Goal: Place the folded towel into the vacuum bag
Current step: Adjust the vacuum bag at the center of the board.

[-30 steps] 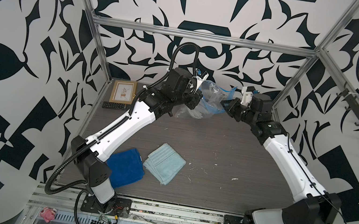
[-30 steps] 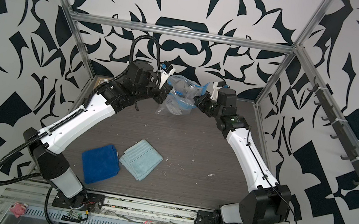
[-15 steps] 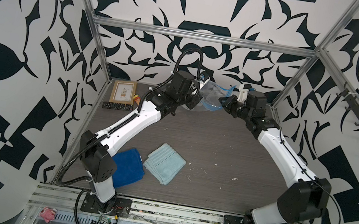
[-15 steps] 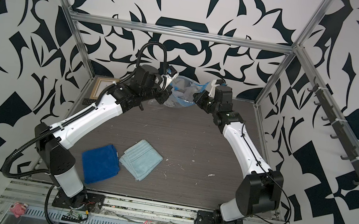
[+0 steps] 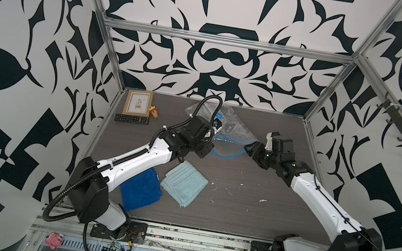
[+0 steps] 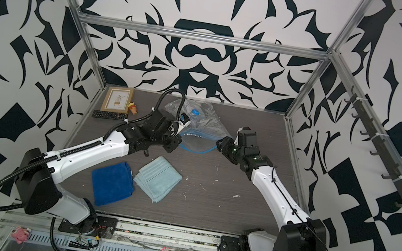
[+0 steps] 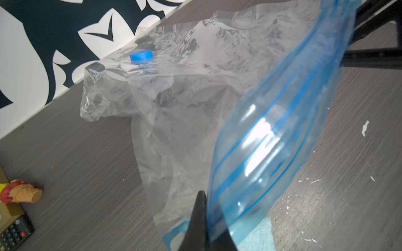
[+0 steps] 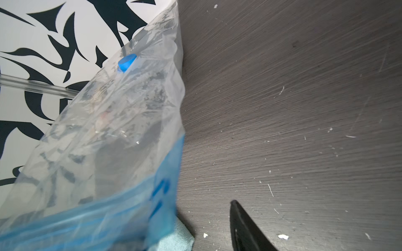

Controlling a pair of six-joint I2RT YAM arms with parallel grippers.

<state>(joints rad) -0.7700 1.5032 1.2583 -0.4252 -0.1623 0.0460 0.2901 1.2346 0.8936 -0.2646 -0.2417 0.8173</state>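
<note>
The vacuum bag (image 5: 232,128) (image 6: 204,125), clear and crinkly, lies at the back of the table with its round blue valve cap (image 6: 195,111) (image 7: 141,56) (image 8: 127,62) near the wall. My left gripper (image 5: 215,137) (image 6: 181,134) (image 7: 206,200) is shut on the bag's blue zip strip (image 7: 261,141). My right gripper (image 5: 249,148) (image 6: 220,143) (image 8: 201,204) stands open at the strip's other end; one finger (image 8: 243,226) shows, the other is hidden behind the plastic. A light teal folded towel (image 5: 184,184) (image 6: 159,178) lies flat mid-table, in front of the bag.
A dark blue folded towel (image 5: 140,190) (image 6: 111,183) lies left of the teal one, partly under the left arm. At the back left are a picture frame (image 5: 138,102), a remote (image 5: 131,119) and a small figurine (image 5: 154,111). White crumbs dot the table.
Both arms came down and forward from the back wall with the bag. The right gripper has opened and let go of the bag's end; the left stays shut on it.
</note>
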